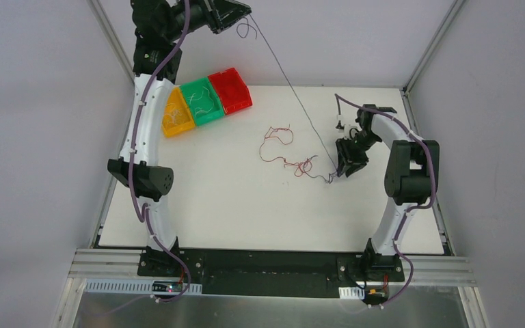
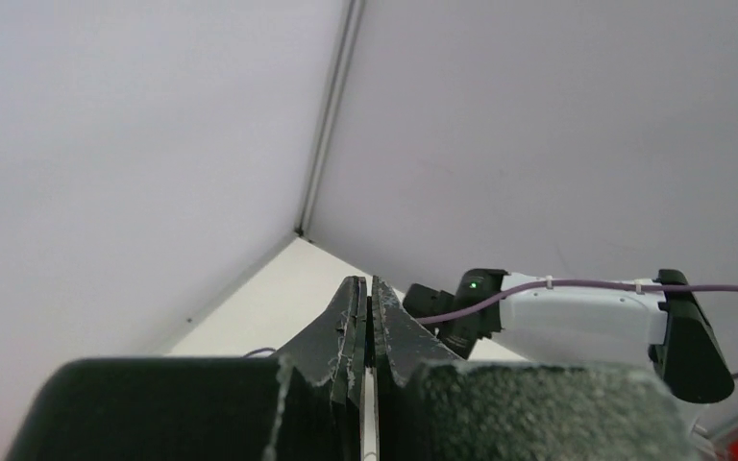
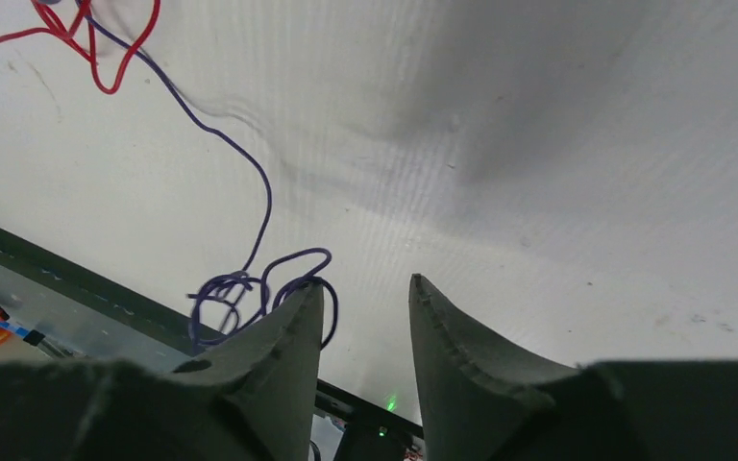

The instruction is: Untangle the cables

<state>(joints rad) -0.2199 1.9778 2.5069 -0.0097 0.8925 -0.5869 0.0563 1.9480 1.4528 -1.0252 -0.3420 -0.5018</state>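
Far left, whitish cables [image 1: 203,104] are contained in yellow bin [image 1: 178,130] and green bin [image 1: 210,119]; purple cable [image 1: 294,89] is clamped by left gripper [image 2: 367,284]; right gripper [image 3: 365,290] is spread.

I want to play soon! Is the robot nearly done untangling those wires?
Maybe halfway. Done: thin wires lie in the yellow bin and green bin. In hand: the left tool pinches the purple cable, pulled up taut; the right tool is open. Left: its low end meets the red cable on the table.
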